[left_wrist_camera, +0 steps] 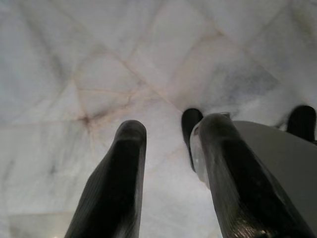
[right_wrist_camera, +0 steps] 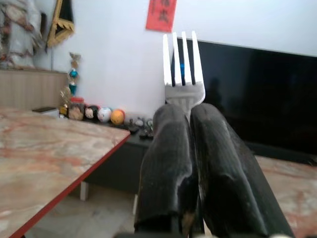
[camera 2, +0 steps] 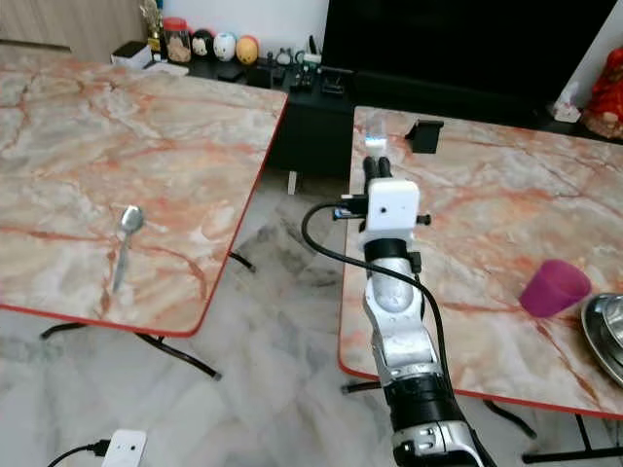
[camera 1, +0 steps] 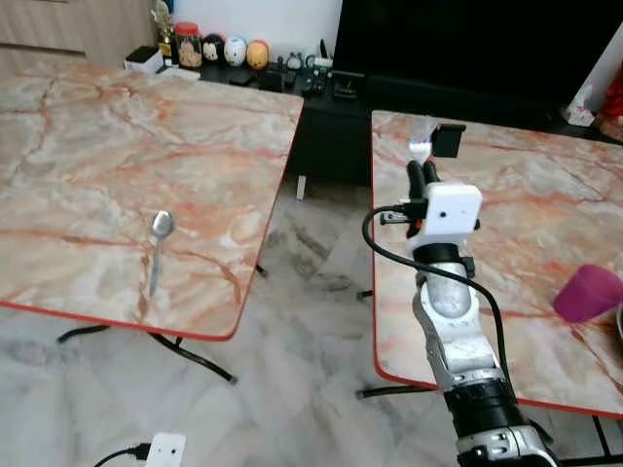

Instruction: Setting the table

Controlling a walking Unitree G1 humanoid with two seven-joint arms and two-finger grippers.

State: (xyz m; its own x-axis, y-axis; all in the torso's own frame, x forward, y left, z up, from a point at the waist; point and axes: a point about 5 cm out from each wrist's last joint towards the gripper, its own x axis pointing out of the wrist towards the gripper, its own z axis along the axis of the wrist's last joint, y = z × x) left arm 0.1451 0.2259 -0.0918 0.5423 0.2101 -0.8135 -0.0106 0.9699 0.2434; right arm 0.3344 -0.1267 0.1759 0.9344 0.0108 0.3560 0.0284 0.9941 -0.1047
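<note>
Nearest our body, we see the white housing of our left gripper, with its cable, above the grey marble floor. Our left gripper hangs over that floor, its two black fingers set apart with nothing between them. An open strip of floor runs between the two marble tables, bordered on each side by a red table edge.

On our left, the left table carries a spoon lying well inside its near red edge, bowl pointing away from us. On our right, the right table holds a standing purple cup, and just beside it the rim of a steel bowl at the picture edge; we cannot tell what either holds.

Our right gripper is raised over the right table's left edge, fingers pressed together on a fork, tines upward. Beyond it, a small black stand sits on the table. Farther back, a dark low cabinet carries round figurines before a black screen.
</note>
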